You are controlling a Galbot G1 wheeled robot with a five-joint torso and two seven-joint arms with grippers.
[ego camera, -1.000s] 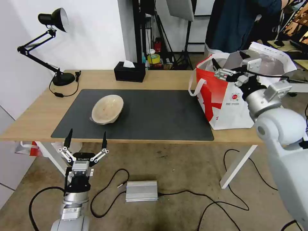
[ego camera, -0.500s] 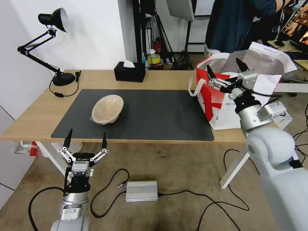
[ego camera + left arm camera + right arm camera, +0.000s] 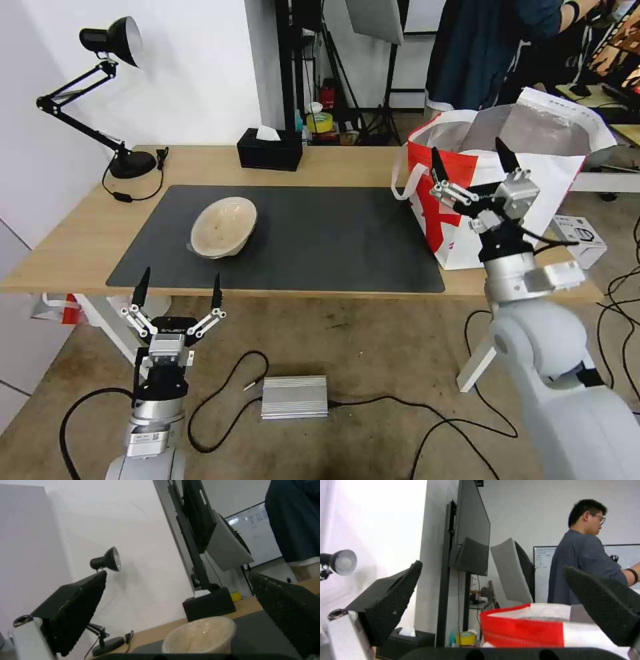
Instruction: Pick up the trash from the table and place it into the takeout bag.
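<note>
A shallow beige translucent bowl (image 3: 223, 227) sits tilted on the left half of the dark grey mat (image 3: 320, 240) on the light-wood table (image 3: 333, 163); in the left wrist view the bowl (image 3: 200, 635) lies ahead between my fingers. The white-and-red takeout bag (image 3: 443, 227) stands open on the table's right end, foil lining showing. My right gripper (image 3: 467, 150) is open and empty in front of the bag's near side, facing the bag (image 3: 526, 627). My left gripper (image 3: 180, 277) is open and empty, in front of the table's front edge, nearer than the bowl.
A black desk lamp (image 3: 110, 40) and a black tissue box (image 3: 270, 150) stand along the table's back. A small white box (image 3: 580, 237) lies right of the bag. A metal power unit (image 3: 295, 397) and cables lie on the floor.
My right arm has drawn back from over the bag's mouth, down and toward me, with its gripper staying open. The left arm and the bowl have not moved.
</note>
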